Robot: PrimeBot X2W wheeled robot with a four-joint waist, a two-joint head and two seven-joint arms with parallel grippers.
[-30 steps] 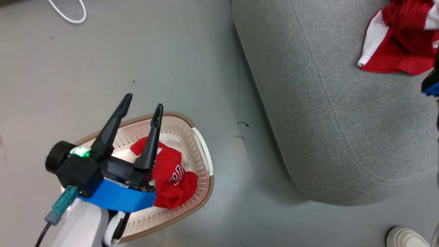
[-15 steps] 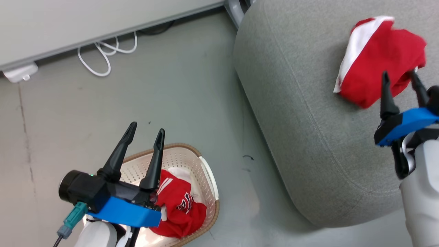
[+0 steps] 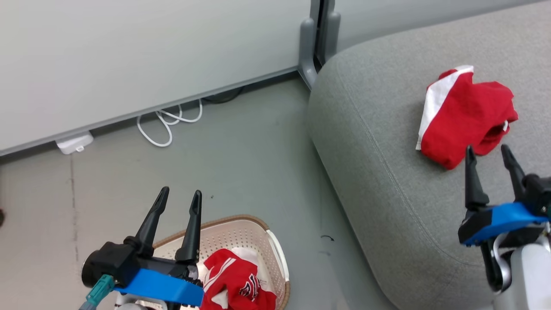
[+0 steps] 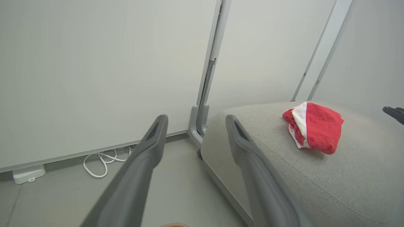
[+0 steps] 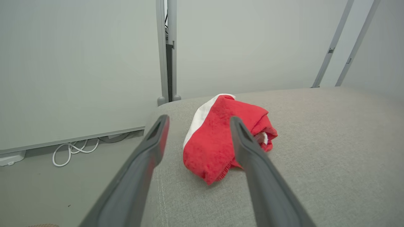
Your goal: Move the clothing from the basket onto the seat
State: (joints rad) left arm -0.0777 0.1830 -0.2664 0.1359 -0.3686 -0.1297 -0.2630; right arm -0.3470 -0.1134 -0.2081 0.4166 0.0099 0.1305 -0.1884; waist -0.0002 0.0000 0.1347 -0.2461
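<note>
On grey fabric seat (image 3: 387,181): red-white garment (image 3: 467,114), right gripper (image 3: 487,148) spread, empty, just beside; left gripper (image 3: 181,191) spread over cream perforated basket (image 3: 232,219), ready for lettered red garment (image 3: 241,284).

Floor (image 3: 241,172): smooth grey, matte. A faint straight seam (image 3: 72,193) runs toward the wall.

Wall panels (image 3: 129,56): pale and plain, with a dark gap under the grey bottom edge.

Grey post (image 3: 307,56): upright at the joint between two panels, its foot flared onto the floor.

White cable (image 3: 165,127): loose loops on the floor at the panel's base. A dark cable (image 3: 224,95) curls near it, partly under the panel.

Small white box (image 3: 74,143): on the floor against the wall, left of the loops.

Small dark curved mark (image 3: 328,237) on the floor. A dark speck (image 3: 212,197) lies well apart from it.

Left wrist view: a slanted pale frame strip (image 4: 320,56) at a further panel joint.
</note>
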